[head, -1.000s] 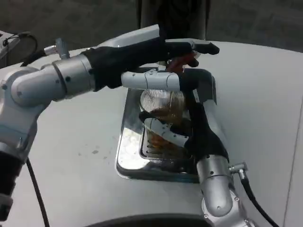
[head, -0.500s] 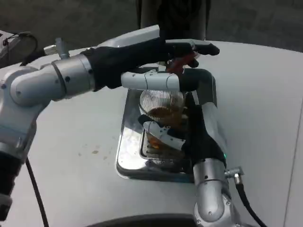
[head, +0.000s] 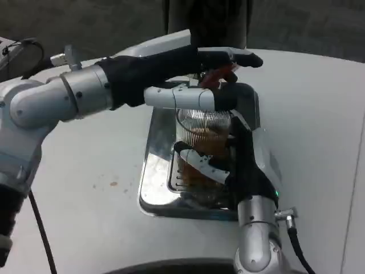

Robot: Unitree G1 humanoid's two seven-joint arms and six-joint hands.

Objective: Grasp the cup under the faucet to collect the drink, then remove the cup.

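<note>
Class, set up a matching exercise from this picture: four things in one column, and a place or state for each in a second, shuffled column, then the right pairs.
Column one:
1. cup
2. left hand
3. right hand
4. metal tray

Column two:
A. lies flat on the white table
B. reaches over the red tap lever
C. clear and ribbed, holds brown drink
D. grips the cup

Pairs: 1-C, 2-B, 3-D, 4-A
</note>
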